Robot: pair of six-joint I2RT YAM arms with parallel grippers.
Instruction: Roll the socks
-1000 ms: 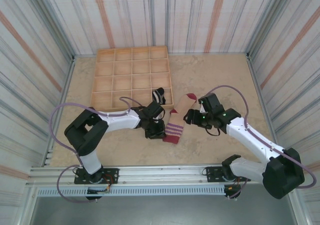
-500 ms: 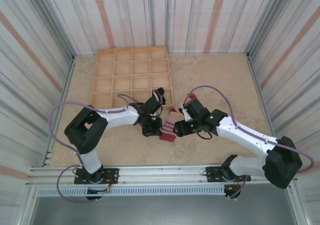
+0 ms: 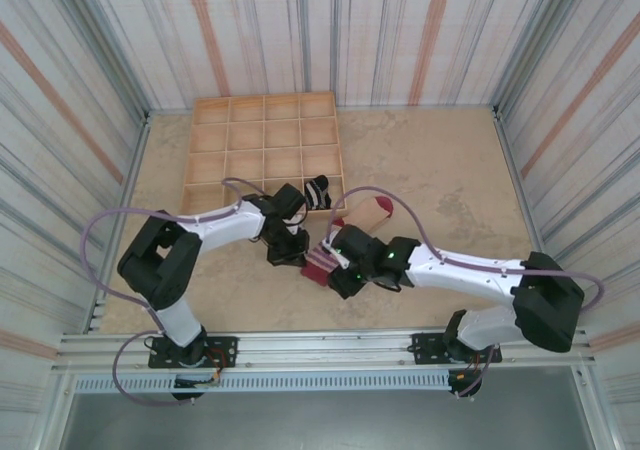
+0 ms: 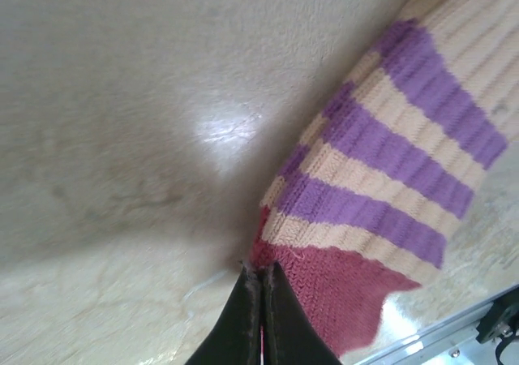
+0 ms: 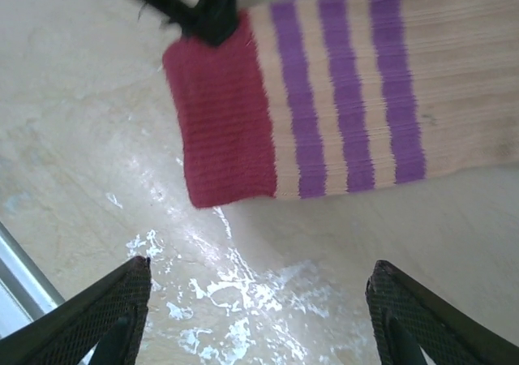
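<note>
Everything here hangs off the beige sock (image 3: 362, 216). It lies flat on the table (image 3: 440, 160), with its long axis running diagonally: toe at the far end, dark red cuff (image 5: 223, 130) at the end nearest the arm bases.

The left gripper (image 4: 261, 300) is pinched shut right on one corner of that cuff. I think I can see a sliver of red between the tips, so it looks like it has fabric.

The right gripper (image 5: 259, 300) hovers just off the cuff end of the sock with its fingers spread wide and nothing in them. The sock lies crosswise in front of it, but it's the one lined up to start the roll from the cuff.

The knit is ribbed and soft, with purple bands just above the cuff. It looks floppy, so it'll bunch easily.

The black sock (image 3: 318, 190) sits beyond the beige sock's left side, inside the wooden compartment tray (image 3: 265, 97).
</note>
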